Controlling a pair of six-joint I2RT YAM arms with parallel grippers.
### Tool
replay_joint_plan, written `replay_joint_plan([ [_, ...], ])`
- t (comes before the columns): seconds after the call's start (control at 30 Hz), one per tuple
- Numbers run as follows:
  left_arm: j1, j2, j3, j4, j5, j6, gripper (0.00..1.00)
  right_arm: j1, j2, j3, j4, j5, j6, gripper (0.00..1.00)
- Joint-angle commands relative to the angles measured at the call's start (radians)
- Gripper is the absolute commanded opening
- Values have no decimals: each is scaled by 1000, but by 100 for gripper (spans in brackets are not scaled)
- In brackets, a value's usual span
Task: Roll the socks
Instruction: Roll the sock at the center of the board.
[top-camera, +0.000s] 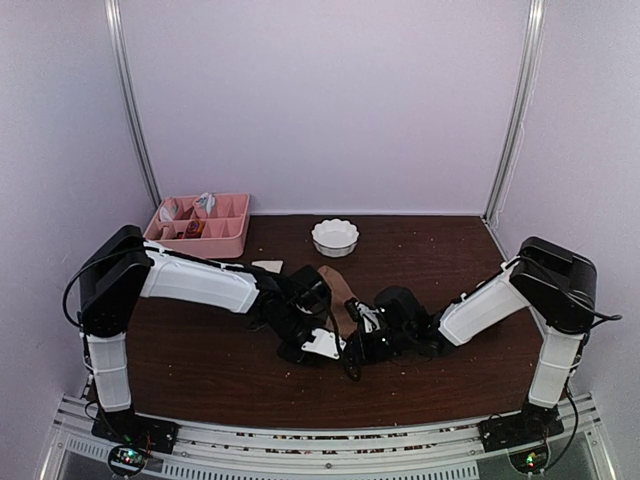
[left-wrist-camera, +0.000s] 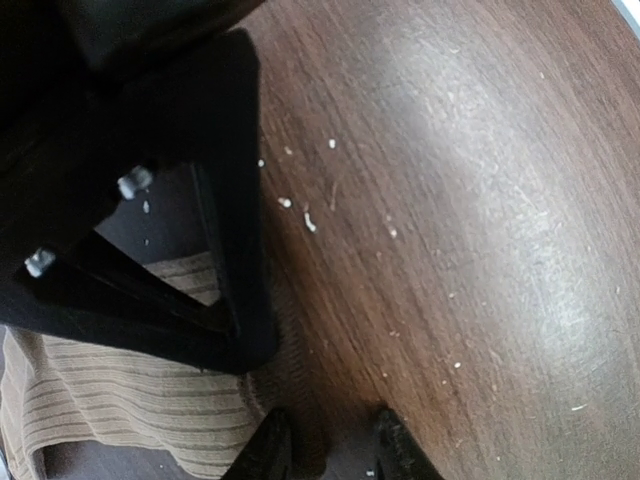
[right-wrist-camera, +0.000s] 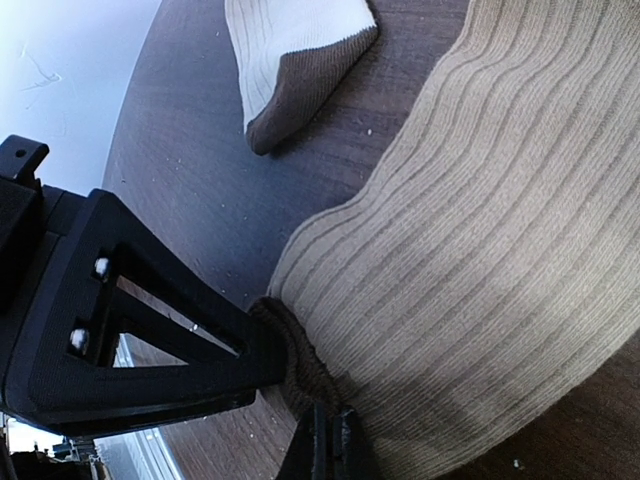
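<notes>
**Taking hold of the hem**

The plain tan-brown ribbed sock lies spread on the dark wooden desk. The right fingers clench its dark hem. The left fingers stand parted alongside, grip unclear. Next, both should turn that hem over evenly.

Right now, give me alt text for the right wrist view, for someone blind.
The right gripper, shut, pinches the dark brown end of a ribbed tan sock that fills the right of the frame on a dark wood table. A cream sock with a brown toe lies at the top, a black triangular gripper part at left.
</notes>
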Motion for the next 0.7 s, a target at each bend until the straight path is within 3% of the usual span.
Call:
replay_joint_plan([
  [0.0, 20, 46, 19, 28, -28, -10, 29, 0, 32, -36, -147, -17, 3, 0],
  [0.23, 26, 50, 12, 48, -54, -13, 25, 1, 27, -32, -151, -34, 1, 0],
  [0.5, 26, 81, 22, -8, -37, -10, 10, -4, 6, -38, -120, -31, 19, 0],
  [0.67, 27, 86, 29, -73, -4, -34, 0, -12, -39, -60, -76, 13, 15, 13],
])
